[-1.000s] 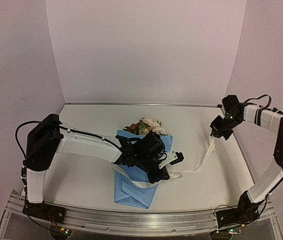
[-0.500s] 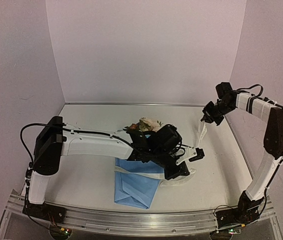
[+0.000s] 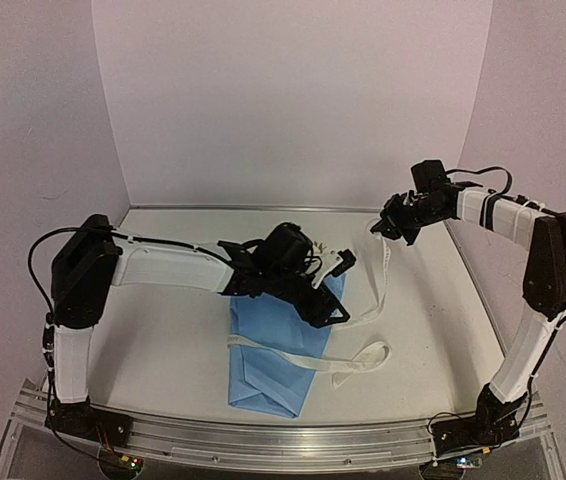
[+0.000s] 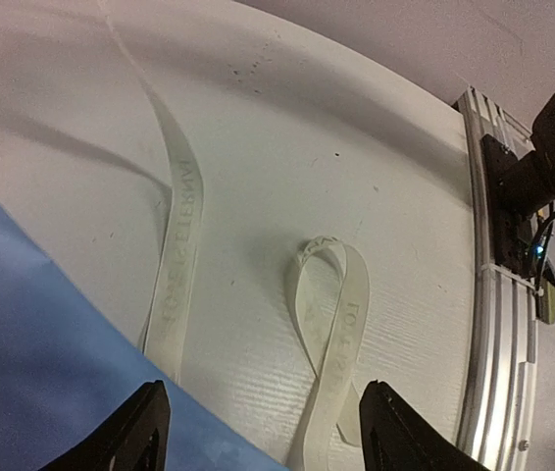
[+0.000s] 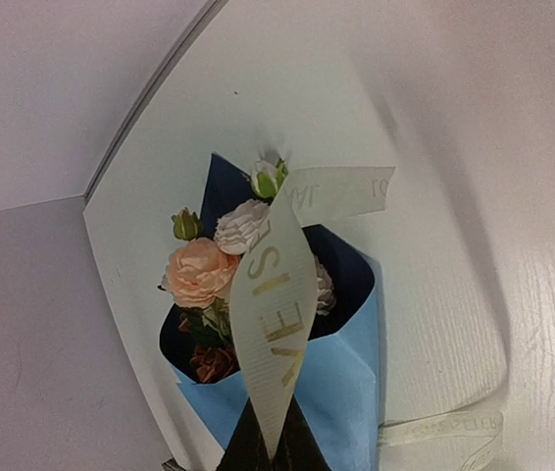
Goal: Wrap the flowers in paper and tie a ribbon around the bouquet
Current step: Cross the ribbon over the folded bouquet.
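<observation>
Two ribbon runs must cross at the waist of the bouquet (image 3: 268,375), so I judge the ribbon (image 4: 173,265) should be drawn taut first (slack would let the blue paper (image 4: 32,334) spring open). The right gripper (image 3: 377,229) is pinched on one ribbon end, held high over the table (image 3: 163,350), with its arm folded inward. The left gripper (image 4: 263,412) hangs spread and empty above the looped free end, its arm stretched across the bouquet. The bouquet lies mid-table, blooms (image 5: 214,260) pointing away.
</observation>
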`<state>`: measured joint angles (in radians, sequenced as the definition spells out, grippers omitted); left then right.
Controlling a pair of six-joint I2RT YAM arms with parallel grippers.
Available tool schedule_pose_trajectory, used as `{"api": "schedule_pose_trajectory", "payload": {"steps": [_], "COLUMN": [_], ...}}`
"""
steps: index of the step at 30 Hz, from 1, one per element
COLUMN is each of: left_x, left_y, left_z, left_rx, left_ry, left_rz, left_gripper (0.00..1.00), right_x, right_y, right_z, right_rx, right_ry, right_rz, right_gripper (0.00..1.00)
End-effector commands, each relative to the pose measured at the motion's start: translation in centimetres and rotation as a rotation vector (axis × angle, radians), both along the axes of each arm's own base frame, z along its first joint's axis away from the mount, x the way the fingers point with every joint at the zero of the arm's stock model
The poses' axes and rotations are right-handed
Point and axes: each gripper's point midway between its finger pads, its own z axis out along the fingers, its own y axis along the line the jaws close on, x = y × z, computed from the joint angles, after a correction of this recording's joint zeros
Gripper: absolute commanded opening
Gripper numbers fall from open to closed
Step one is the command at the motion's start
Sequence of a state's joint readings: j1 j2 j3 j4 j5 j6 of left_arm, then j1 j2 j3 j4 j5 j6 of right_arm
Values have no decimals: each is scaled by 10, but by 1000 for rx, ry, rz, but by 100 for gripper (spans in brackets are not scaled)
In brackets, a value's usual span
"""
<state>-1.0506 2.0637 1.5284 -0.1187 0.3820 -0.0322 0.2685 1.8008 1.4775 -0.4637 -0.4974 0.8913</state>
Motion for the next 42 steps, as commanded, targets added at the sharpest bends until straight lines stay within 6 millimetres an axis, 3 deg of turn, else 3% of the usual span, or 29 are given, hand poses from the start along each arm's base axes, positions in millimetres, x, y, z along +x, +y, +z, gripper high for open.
{"api": "schedule_pose_trajectory", "payload": {"steps": [1,6,10,12,14,17,19,23,33,42], "left_x": [-7,-1,-1,-3,-7,-9,-10,-11,-22,-36], "left_y": [37,112,156,167,170,170,168,167,159,155], "left_z": [89,60,37,29,17,-6,-17,-27,-44,-52], "left_rx": [-160,-36,55,78,124,215,251,304,420,482], "left_ry": [-42,-16,18,47,64,93,111,119,75,14], "left_rz": [69,208,292,297,278,248,231,211,166,128], "left_gripper": [70,66,64,63,61,60,59,60,60,57], "right_x": [-7,-28,-76,-108,-133,-151,-153,-157,-159,-161], "right_y": [36,83,133,153,168,172,169,165,160,157], "right_z": [47,84,120,129,127,112,98,98,121,127], "right_rx": [111,232,331,358,392,409,407,430,437,421], "right_ry": [-138,-216,-286,-311,-298,-263,-250,-267,-324,-348], "right_rz": [119,253,436,542,623,649,626,610,599,597], "right_gripper": [0,0,0,0,0,0,0,0,0,0]}}
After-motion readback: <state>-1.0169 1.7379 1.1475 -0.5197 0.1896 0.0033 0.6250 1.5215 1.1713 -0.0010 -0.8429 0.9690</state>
